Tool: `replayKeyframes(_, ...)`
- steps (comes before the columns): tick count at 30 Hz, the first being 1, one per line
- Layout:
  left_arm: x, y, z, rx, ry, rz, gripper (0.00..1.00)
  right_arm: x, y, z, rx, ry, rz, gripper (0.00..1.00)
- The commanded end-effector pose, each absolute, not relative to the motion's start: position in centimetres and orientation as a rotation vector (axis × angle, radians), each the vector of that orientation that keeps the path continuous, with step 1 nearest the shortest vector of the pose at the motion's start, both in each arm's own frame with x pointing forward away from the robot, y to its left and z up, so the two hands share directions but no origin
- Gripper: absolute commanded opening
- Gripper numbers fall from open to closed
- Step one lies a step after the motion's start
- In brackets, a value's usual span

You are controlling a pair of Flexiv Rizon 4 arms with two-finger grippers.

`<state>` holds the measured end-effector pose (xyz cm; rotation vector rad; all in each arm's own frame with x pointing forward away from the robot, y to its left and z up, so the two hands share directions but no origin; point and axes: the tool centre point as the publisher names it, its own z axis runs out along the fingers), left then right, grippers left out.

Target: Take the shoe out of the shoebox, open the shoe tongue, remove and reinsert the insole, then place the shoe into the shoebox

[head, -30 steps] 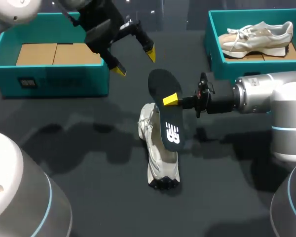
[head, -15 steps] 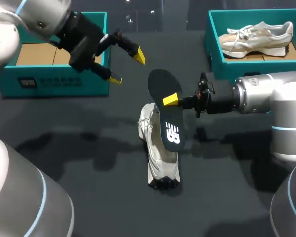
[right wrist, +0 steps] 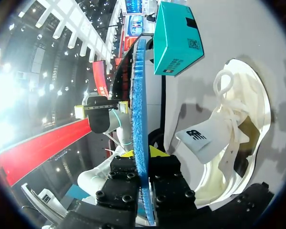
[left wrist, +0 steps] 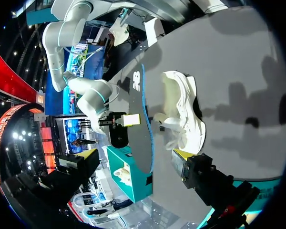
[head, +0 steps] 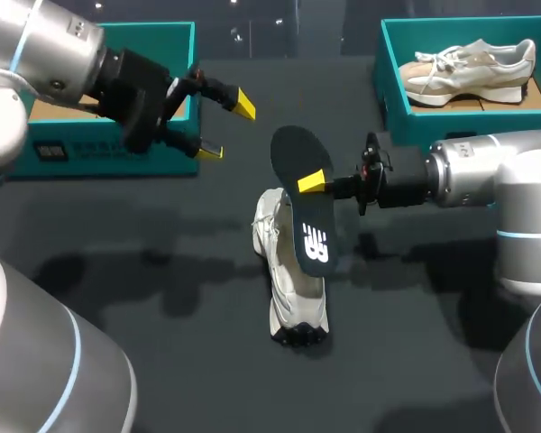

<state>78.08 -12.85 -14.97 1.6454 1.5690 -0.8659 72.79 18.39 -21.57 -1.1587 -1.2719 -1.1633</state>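
Shoe (head: 293, 289) on dark table (head: 162, 298), insole (head: 305, 216) clamped in right end effector (head: 309, 183)

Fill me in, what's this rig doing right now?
The right gripper has its fingers clamped on the dark insole and holds it flat above the white shoe, so the insole is out. That shoe sits on the table between the two boxes. The left gripper is open and empty, in the air by the left box. A second shoe lies in the right box.
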Motion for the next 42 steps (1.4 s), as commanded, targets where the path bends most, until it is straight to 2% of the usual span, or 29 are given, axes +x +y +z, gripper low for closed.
replayKeyframes(1, 76.7, -11.6, -16.1, 1.469, 1.481, -0.888, 1.0, 72.7, 18.4, -21.6, -1.161, -1.272, -1.164, 0.0)
replayKeyframes(15, 76.2, -11.1, -16.8, 1.415, 1.391, -0.844, 1.0, 72.7, 18.4, -21.6, -1.161, -1.272, -1.164, 0.0)
replayKeyframes(32, 77.3, -15.2, -20.5, 1.234, 1.459, -0.938, 1.0, 72.9, 19.5, -21.4, -1.168, -1.248, -1.192, 0.0)
replayKeyframes(35, 77.6, -15.8, -20.9, 1.229, 1.457, -0.954, 0.87, 73.0, 19.9, -21.3, -1.162, -1.246, -1.187, 0.0)
replayKeyframes(38, 77.9, -16.2, -21.3, 1.22, 1.448, -0.973, 0.65, 73.1, 20.1, -21.1, -1.158, -1.242, -1.184, 0.0)
replayKeyframes(42, 78.2, -16.7, -21.7, 1.199, 1.43, -1.004, 0.54, 73.1, 20.3, -21.0, -1.151, -1.238, -1.185, 0.0)
